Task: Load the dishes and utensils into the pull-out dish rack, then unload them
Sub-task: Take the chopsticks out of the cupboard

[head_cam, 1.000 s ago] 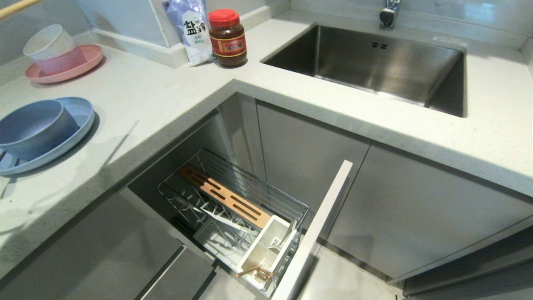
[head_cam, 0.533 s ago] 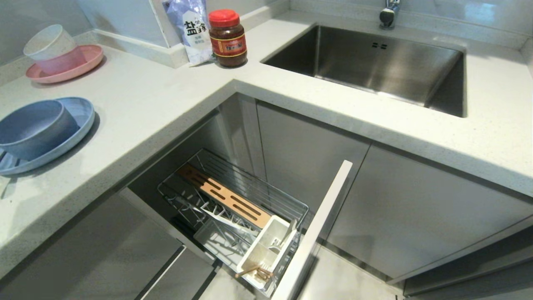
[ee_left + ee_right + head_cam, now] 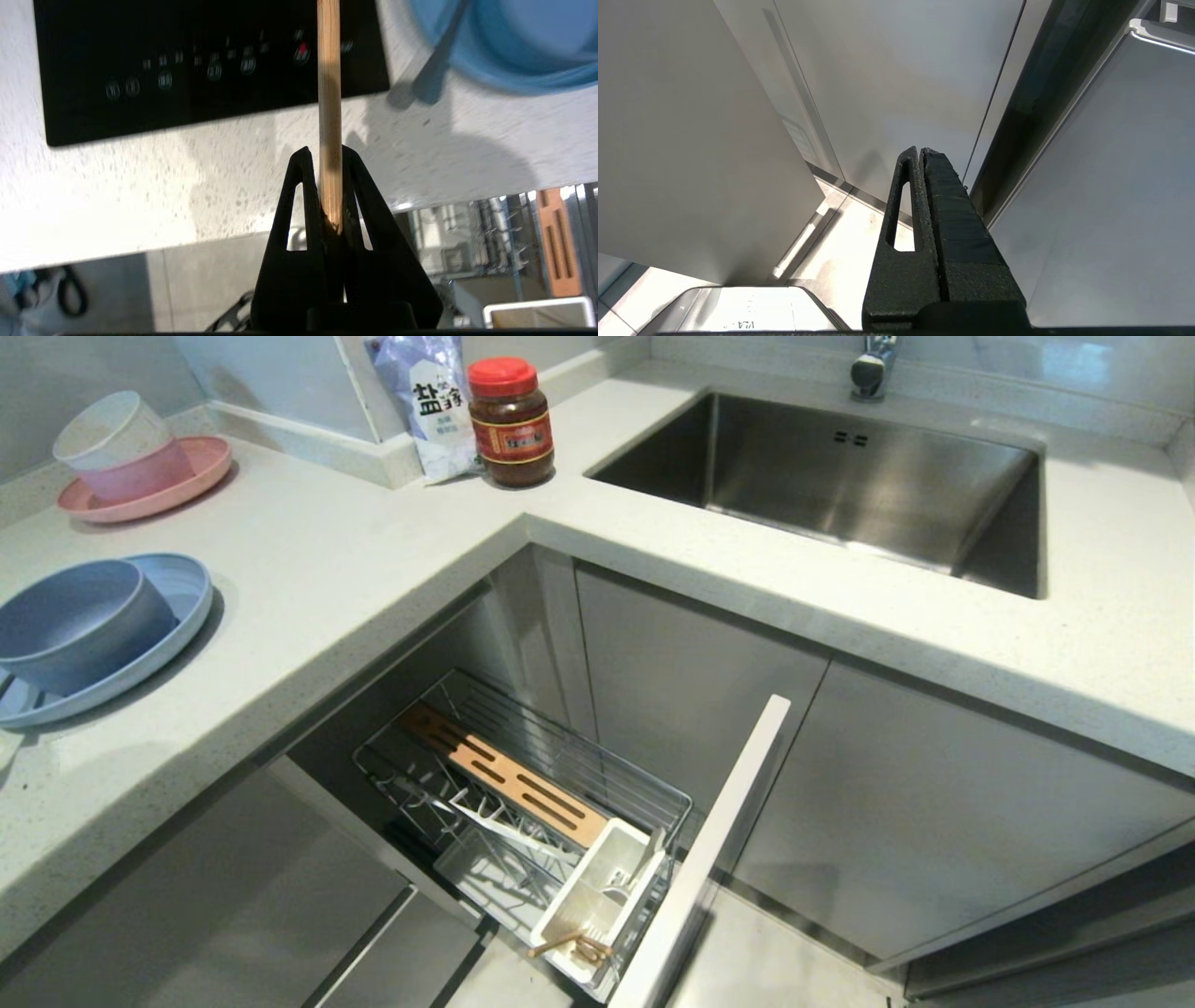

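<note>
My left gripper [image 3: 327, 150] is shut on a light wooden chopstick [image 3: 329, 70] that sticks straight out past its tips, above the pale counter beside the black hob. It is outside the head view. The light-blue bowl [image 3: 70, 621] sits in the light-blue plate [image 3: 182, 593] at the counter's left; a slim grey handle [image 3: 437, 65] leans on the plate's rim. Below the counter the pull-out dish rack [image 3: 579, 756] stands open, with its wooden strip [image 3: 504, 775], white caddy [image 3: 597, 896] and grey front panel [image 3: 709, 840]. Wooden chopstick ends [image 3: 571, 945] lie in the caddy. My right gripper [image 3: 920, 149] hangs shut and empty by the cabinet doors.
A pink plate with stacked bowls [image 3: 140, 490] sits at the back left. A salt bag [image 3: 425, 401] and a red-lidded jar [image 3: 510, 422] stand in the counter's corner. The steel sink [image 3: 840, 476] with its tap [image 3: 873, 364] is at the right. A black hob [image 3: 187, 65] is set into the counter.
The wooden stick seen a second ago at the top left corner of the head view has gone out of view, and the arm's shadow has slid left off the counter.
</note>
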Motion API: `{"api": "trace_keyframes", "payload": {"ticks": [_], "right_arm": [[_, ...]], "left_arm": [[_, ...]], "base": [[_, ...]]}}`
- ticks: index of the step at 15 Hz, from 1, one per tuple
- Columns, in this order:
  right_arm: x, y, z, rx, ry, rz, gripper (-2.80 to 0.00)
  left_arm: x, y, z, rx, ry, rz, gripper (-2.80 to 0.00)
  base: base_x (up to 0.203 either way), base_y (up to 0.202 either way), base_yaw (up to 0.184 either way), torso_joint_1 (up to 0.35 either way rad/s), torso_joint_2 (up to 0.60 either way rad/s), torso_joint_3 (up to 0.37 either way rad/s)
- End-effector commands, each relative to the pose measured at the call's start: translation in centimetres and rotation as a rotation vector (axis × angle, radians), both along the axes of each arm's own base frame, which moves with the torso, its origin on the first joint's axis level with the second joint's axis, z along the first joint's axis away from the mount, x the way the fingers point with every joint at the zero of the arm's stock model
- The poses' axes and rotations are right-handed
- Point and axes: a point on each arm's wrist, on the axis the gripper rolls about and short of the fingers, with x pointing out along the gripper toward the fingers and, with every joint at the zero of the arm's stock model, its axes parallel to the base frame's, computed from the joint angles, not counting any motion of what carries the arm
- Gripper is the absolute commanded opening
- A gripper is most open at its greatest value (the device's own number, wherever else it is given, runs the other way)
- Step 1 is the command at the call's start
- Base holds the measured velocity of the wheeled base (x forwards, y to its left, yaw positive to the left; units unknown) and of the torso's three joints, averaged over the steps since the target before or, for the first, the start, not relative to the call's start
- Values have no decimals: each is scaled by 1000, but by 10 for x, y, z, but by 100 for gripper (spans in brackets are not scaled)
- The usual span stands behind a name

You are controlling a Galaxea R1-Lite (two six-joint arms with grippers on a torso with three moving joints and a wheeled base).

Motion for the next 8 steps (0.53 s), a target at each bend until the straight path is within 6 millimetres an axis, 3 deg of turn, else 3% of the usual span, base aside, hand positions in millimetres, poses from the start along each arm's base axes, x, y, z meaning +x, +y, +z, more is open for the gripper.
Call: {"api": "trace_keyframes", "payload": {"ticks": [1, 8], "right_arm": [[0, 0, 0, 0, -3, 0, -280], [0, 0, 0, 0, -3, -1, -280]], "left_arm": [[9, 8, -18, -59, 68, 16, -280], [47, 35, -51, -38, 25, -33, -280]], "base": [[0, 0, 0, 0, 0, 0], [0, 0, 0, 0, 0, 0]]}}
